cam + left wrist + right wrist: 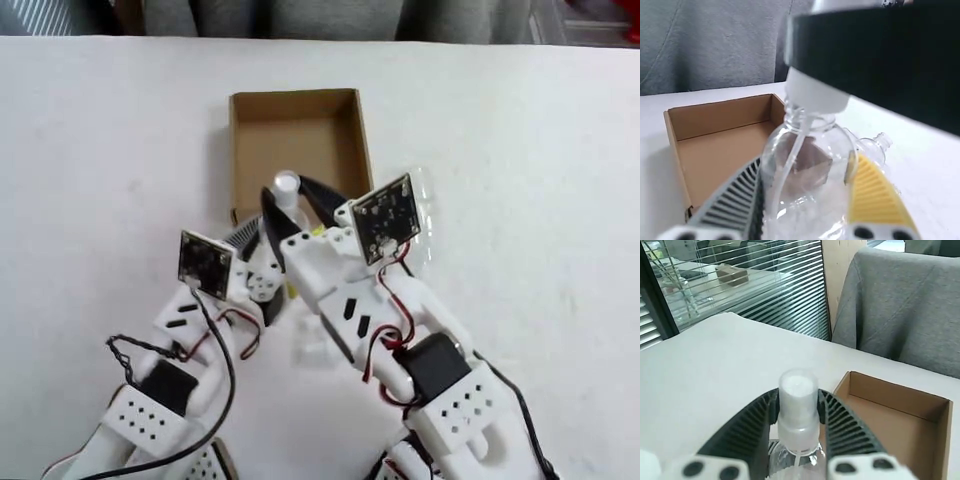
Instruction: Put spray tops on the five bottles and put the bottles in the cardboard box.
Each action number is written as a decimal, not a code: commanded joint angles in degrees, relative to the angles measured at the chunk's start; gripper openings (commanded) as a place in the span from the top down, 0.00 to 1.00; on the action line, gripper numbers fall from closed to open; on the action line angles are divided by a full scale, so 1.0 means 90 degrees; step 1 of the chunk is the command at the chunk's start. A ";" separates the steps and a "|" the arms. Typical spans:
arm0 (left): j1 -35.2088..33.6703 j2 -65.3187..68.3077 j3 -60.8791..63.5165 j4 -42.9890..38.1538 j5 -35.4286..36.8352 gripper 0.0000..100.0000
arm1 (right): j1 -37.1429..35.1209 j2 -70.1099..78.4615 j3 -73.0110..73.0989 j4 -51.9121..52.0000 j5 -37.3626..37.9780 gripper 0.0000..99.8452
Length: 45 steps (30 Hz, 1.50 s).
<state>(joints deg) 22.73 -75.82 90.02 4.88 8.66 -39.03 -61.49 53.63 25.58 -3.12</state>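
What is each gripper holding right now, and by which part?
The left gripper grips the clear bottle by its body; the right gripper clamps the white spray top on its neck.

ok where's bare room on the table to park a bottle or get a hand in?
Free: table left of the cardboard box, the strip behind it, the wide stretch far right; the box floor is bare too. Crowded: the box's near edge, where left gripper holds the bottle, right gripper its spray top, a capless bottle alongside.
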 commanded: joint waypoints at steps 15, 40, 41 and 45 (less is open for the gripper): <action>0.0073 -0.0161 -0.0059 -0.0156 -0.0635 0.98 | -0.0171 0.0943 -0.0860 0.0601 0.0606 0.98; 0.0024 -0.0132 -0.0049 -0.0166 -0.0654 0.98 | 0.0063 0.0054 -0.1963 0.2408 0.0557 0.72; 0.0024 -0.0132 -0.0049 -0.0166 -0.0654 0.98 | 0.0132 0.0024 -0.2022 0.2515 0.0557 0.72; 0.0024 -0.0132 -0.0049 -0.0166 -0.0654 0.98 | 0.0386 -0.0347 -0.2139 0.2945 0.0557 0.72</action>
<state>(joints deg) 22.73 -75.91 90.46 4.88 3.21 -37.71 -61.14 38.07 48.97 1.71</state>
